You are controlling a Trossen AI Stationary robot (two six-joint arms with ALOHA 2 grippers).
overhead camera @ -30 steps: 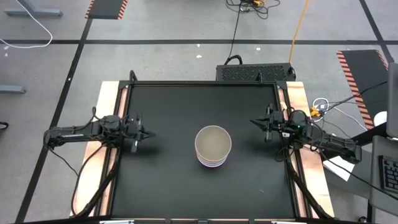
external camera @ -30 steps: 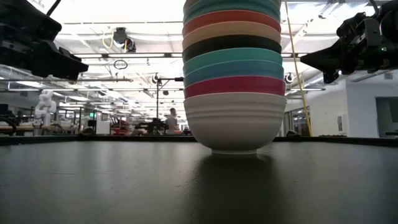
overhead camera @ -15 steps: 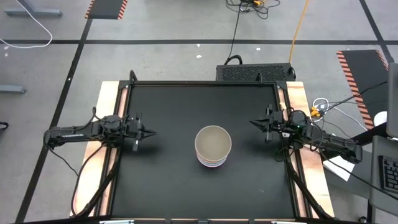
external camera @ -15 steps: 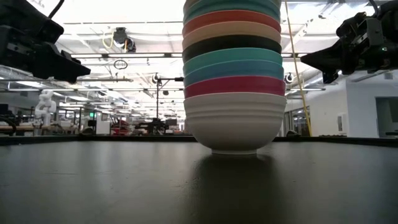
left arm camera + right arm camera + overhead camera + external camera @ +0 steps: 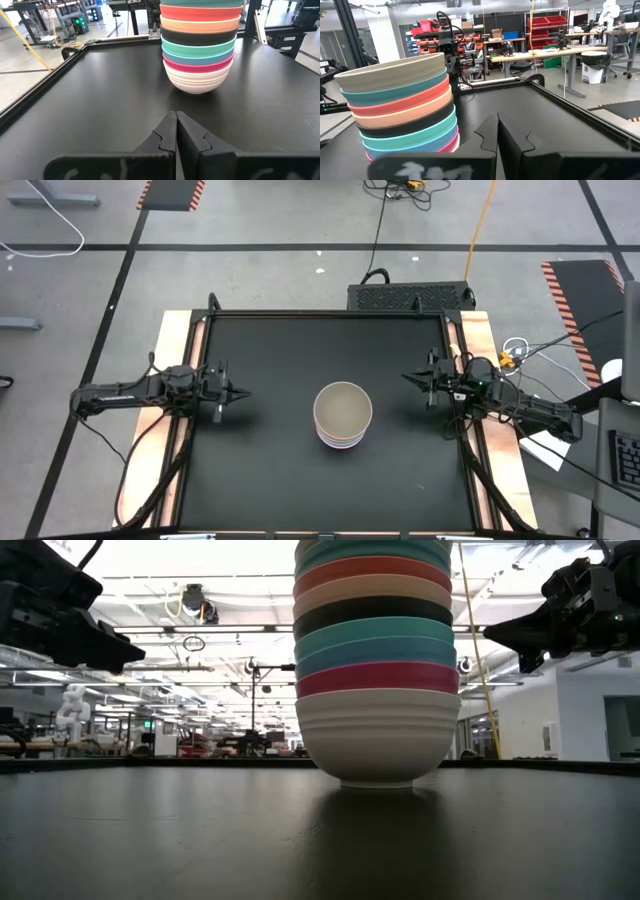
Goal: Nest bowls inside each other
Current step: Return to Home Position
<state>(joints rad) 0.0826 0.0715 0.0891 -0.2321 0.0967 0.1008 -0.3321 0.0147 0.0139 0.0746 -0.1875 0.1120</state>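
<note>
Bowl stack [image 5: 343, 418] at table [image 5: 270, 350] centre, its top cut off in low view, from above mostly the grey top bowl [image 5: 390, 74] shows, left gripper [image 5: 238, 393] and right gripper [image 5: 407, 377] both closed, empty, well apart from it, nothing moved since half a second ago.

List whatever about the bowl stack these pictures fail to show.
Low view: the top of the stack, cut off by the picture's upper edge.
Left wrist view: the same top, cut off likewise.
High view: the lower bowls, mostly covered by the top bowl.
Right wrist view: the stack's base, hidden behind the right gripper.
</note>
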